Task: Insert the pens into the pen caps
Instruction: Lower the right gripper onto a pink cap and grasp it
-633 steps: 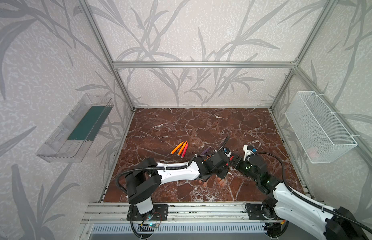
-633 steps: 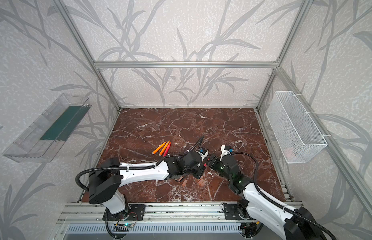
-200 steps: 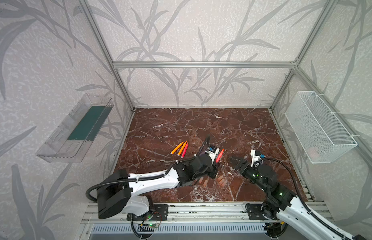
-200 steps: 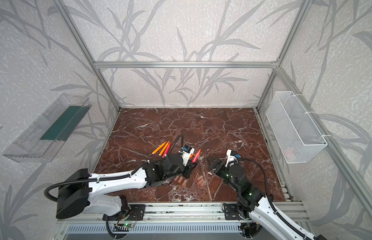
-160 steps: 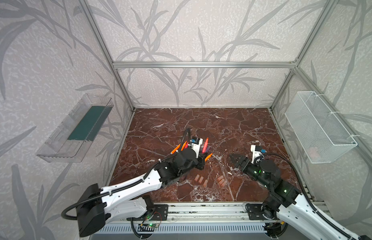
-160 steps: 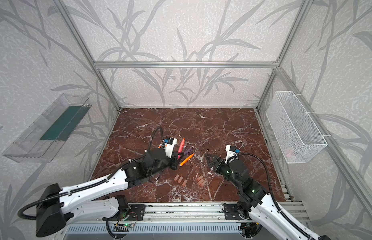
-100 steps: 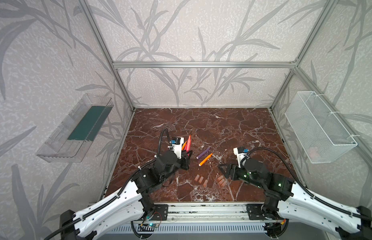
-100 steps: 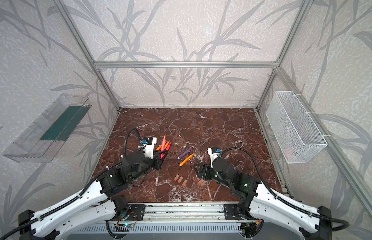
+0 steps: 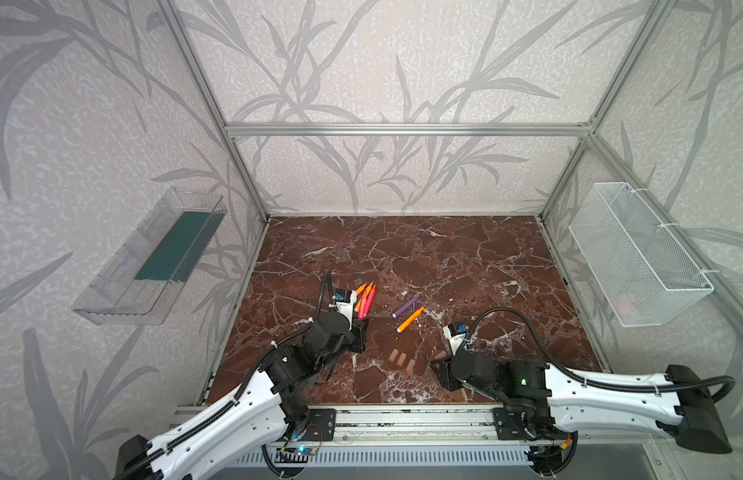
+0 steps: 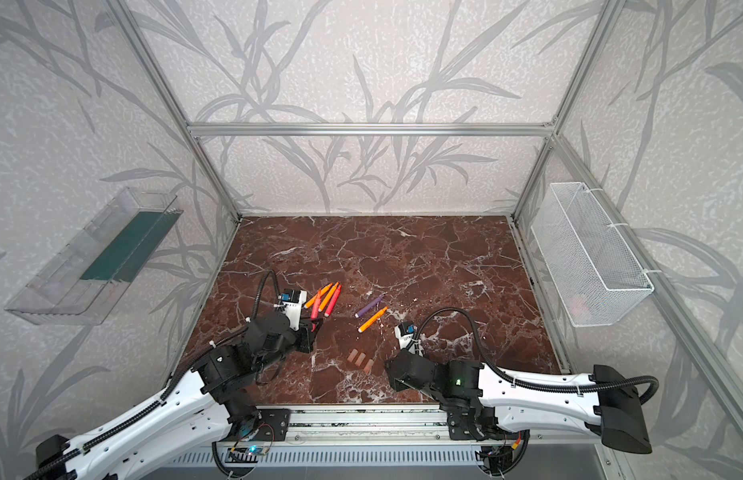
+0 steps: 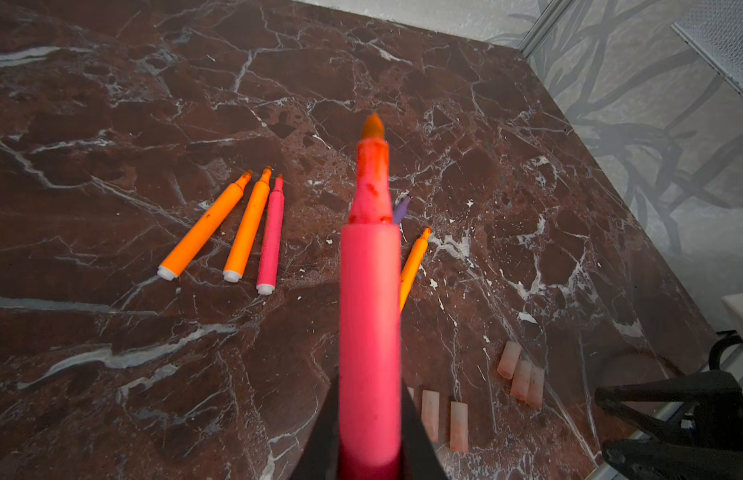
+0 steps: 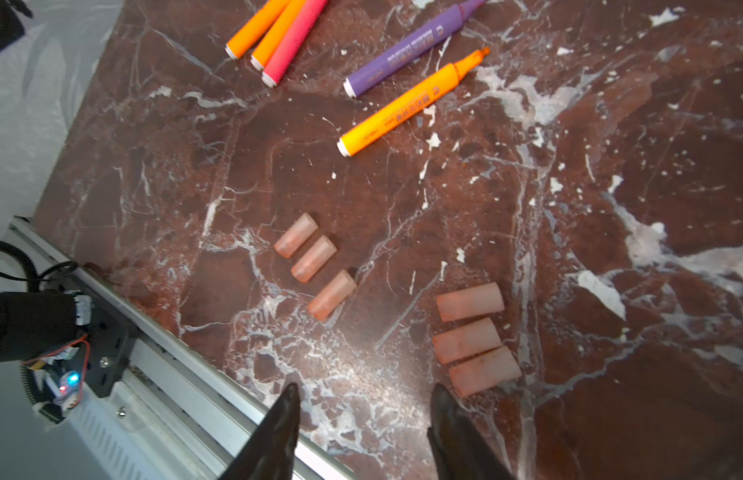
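No pen is capped yet: my left gripper (image 11: 370,436) clamps a red-pink pen (image 11: 370,291), my right gripper (image 12: 365,390) hangs spread and empty by six loose pen caps (image 12: 313,259).

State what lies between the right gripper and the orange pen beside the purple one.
Only bare tabletop: in the right wrist view, the line from right gripper to orange pen passes between one cap trio and the other, crossing neither.

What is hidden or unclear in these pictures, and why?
- Purple pen: in the left wrist view, only its tip shows behind the held red-pink pen.
- Three pens lying together: right wrist view, tips cut off by the edge.
- Wire basket: in both top views something pinkish inside, too blurred to name.
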You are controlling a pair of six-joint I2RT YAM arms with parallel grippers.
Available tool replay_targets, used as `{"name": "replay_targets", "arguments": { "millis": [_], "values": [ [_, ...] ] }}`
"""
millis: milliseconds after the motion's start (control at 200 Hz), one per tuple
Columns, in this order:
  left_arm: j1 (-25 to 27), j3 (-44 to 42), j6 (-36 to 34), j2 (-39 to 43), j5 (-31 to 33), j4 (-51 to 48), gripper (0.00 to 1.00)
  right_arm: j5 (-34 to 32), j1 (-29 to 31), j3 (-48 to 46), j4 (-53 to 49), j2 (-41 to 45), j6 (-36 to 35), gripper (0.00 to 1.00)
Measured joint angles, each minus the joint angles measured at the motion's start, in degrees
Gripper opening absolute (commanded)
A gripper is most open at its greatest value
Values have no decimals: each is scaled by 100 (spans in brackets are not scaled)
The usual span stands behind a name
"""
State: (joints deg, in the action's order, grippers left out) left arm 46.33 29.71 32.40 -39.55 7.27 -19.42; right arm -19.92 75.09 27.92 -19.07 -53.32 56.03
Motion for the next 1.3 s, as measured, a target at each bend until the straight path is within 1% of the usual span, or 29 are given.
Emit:
{"name": "replay_targets", "arguments": {
  "millis": [205, 300, 375, 525, 645, 780, 880, 975, 1080, 1174, 1299],
  "values": [
    [0, -127, 37, 376, -214, -31, 0, -142, 35, -420, -90, 358, 197, 49],
    [0, -227, 50, 520, -319, 35, 0, -214, 35, -422, -37, 247, 245, 49],
    [0, -317, 59, 549, -396, 72, 0, -271, 35, -422, 111, -31, 243, 51],
    [0, -400, 33, 345, -442, 173, 0, -343, 9, -310, 385, -866, 221, 51],
    [0, -407, -11, 66, -439, 323, 0, -431, -72, 70, 358, -1342, 225, 50],
    [0, -407, -76, -203, -439, 509, 0, -614, -142, 271, 365, -1357, 236, 51],
    [0, -404, -107, -365, -439, 573, 0, -640, -328, 273, 356, -1360, 216, 51],
    [0, -393, -138, -461, -437, 643, 0, -544, -588, 264, 448, -1425, 166, 51],
    [0, -393, -138, -540, -439, 719, 0, -420, -804, 264, 599, -1681, 107, 51],
    [0, -393, -138, -590, -439, 776, 0, -337, -870, 264, 664, -1910, 87, 51],
    [0, -393, -136, -601, -439, 807, 0, -289, -903, 264, 752, -2079, 68, 54]
  ]
}}
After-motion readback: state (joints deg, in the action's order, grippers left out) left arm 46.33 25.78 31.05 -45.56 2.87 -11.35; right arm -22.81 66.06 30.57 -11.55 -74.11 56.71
